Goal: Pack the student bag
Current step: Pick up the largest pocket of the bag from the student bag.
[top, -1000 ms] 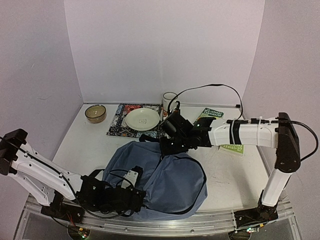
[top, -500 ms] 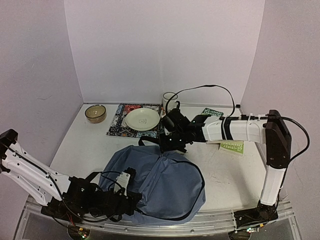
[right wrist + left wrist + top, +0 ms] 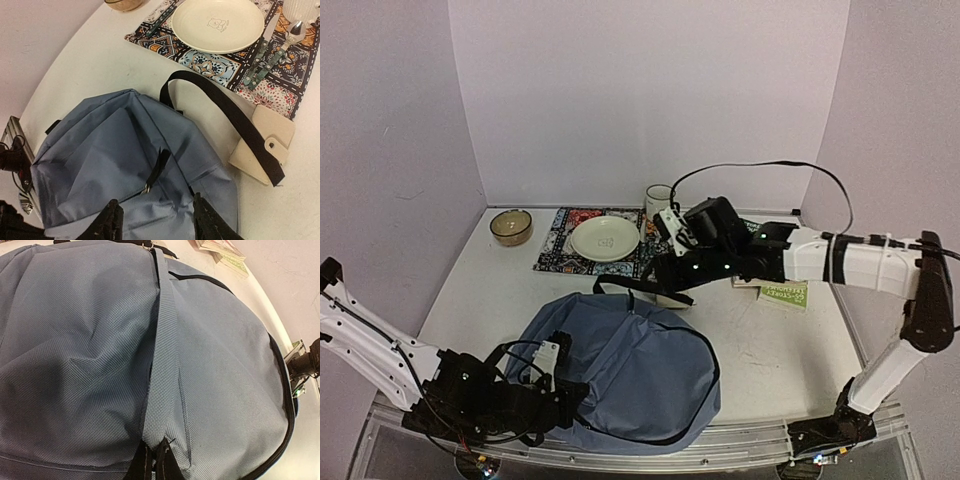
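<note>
The student bag [image 3: 630, 365] is a big slate-blue backpack lying flat at the table's near middle. It fills the left wrist view [image 3: 90, 340]. My left gripper [image 3: 578, 394] is at the bag's near-left edge. Its jaws [image 3: 155, 460] are shut on a pinched fold of the bag's own blue fabric. My right gripper [image 3: 663, 276] hovers over the bag's far edge. In its wrist view the fingers [image 3: 111, 220] stand apart, gripper [image 3: 159, 225] open, with nothing between them. Below lie the bag [image 3: 115, 160] and a zipper pull [image 3: 157, 170]. A black strap [image 3: 225, 115] trails off toward the placemat.
Behind the bag a patterned placemat [image 3: 565, 250] carries a cream plate [image 3: 605, 238] and cutlery [image 3: 265, 52]. A bowl [image 3: 510, 226] sits far left, a mug [image 3: 658, 200] behind. A cream pouch [image 3: 262, 145] lies under the black strap. Green booklets [image 3: 782, 293] lie right.
My right gripper opened, let go of the bag and rose back to the right. My left arm dragged the bag toward the near-left edge.
</note>
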{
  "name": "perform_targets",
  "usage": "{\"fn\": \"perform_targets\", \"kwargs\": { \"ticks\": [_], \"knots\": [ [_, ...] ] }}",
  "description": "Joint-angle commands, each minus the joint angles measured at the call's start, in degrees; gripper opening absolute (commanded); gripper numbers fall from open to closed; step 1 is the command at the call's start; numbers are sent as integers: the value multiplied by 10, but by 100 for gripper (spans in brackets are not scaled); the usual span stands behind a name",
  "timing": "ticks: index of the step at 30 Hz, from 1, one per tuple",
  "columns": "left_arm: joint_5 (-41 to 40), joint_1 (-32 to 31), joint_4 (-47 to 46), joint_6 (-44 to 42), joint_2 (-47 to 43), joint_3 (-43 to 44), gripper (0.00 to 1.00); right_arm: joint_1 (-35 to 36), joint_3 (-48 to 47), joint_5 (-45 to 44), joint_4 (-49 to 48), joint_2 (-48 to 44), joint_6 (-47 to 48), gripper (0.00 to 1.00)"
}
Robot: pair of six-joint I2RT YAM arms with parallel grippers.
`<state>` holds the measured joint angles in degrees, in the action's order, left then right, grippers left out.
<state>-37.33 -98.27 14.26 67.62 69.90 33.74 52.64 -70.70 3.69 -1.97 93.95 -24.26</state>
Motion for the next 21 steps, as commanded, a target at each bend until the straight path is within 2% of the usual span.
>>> {"fn": "perform_targets", "kwargs": {
  "ticks": [1,5,9,13,21],
  "knots": [
    [-62,-2,35,22,0,48,0,5,86,6,10,-80,-10,57],
    [-93,0,92,77,18,76,0,19,146,22,30,-116,-33,61],
    [-98,5,102,92,34,101,0,118,135,-9,34,-118,-26,63],
    [-80,14,100,92,66,141,0,175,141,-25,1,-116,-30,63],
    [-19,54,76,112,146,192,0,228,178,-36,-46,-118,-34,63]
  ]
}}
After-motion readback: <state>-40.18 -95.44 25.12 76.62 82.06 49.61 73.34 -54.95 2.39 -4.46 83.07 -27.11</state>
